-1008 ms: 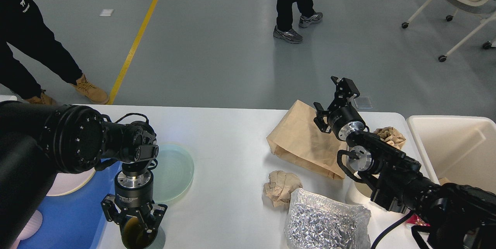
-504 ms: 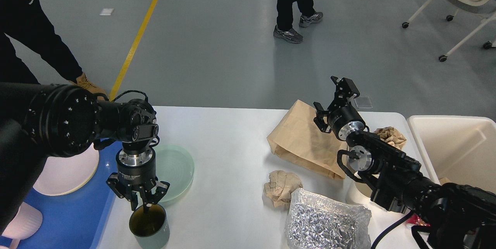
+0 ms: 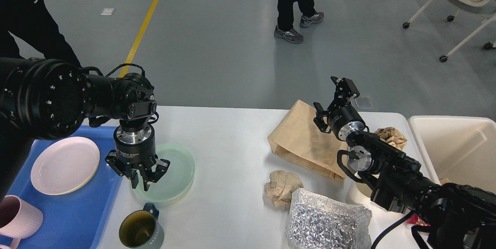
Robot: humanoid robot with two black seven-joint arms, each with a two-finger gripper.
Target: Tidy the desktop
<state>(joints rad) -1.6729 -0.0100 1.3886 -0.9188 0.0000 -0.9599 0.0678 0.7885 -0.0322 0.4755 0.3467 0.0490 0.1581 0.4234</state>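
The white desktop point(image 3: 232, 144) carries dishes on the left and rubbish on the right. A dark green mug point(image 3: 141, 231) stands upright near the front edge, free of any grip. A pale green glass plate point(image 3: 172, 171) lies just behind it. My left gripper point(image 3: 141, 183) points down, open and empty, over the plate's left part and above the mug. My right gripper point(image 3: 327, 94) is open and empty, raised over the far end of a brown paper bag point(image 3: 302, 140). A crumpled paper ball point(image 3: 281, 187) and a silver foil bag point(image 3: 325, 220) lie in front of the bag.
A blue tray point(image 3: 77, 210) at the left holds a pink plate point(image 3: 64, 165) and a pink mug point(image 3: 17, 218). A cream bin point(image 3: 457, 152) stands at the right, with another paper wad point(image 3: 391, 136) beside it. People stand on the floor beyond the table.
My left gripper rose from the green mug near the front edge and moved back over the green plate. The right arm has not moved.
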